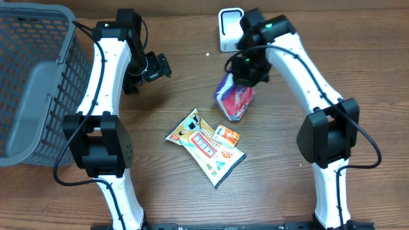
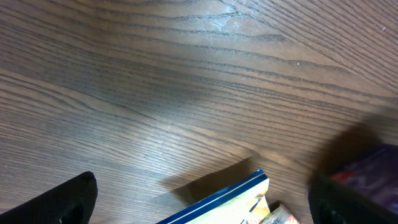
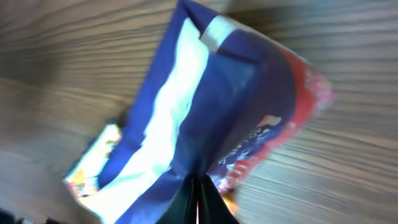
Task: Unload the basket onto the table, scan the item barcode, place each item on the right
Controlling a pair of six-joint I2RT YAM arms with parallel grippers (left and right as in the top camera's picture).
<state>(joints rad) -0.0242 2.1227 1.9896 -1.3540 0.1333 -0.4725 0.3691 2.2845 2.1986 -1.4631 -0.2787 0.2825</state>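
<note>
The item, a blue, white and red snack bag [image 1: 234, 99], hangs tilted above the table just below the white barcode scanner [image 1: 230, 29]. My right gripper [image 1: 246, 73] is shut on the bag's upper edge. In the right wrist view the bag [image 3: 211, 106] fills the frame, its edge pinched where the gripper [image 3: 198, 199] closes. No barcode shows on it. My left gripper [image 1: 156, 67] hangs open over bare table to the left. In its own view that gripper [image 2: 199, 205] has its dark fingertips [image 2: 62, 202] spread wide with nothing between them.
A yellow pouch with a blue edge [image 1: 204, 145] lies flat mid-table, with a small orange packet [image 1: 227, 135] on it. The pouch's corner [image 2: 230, 199] shows under the left gripper. A grey mesh basket [image 1: 32, 83] stands at the far left.
</note>
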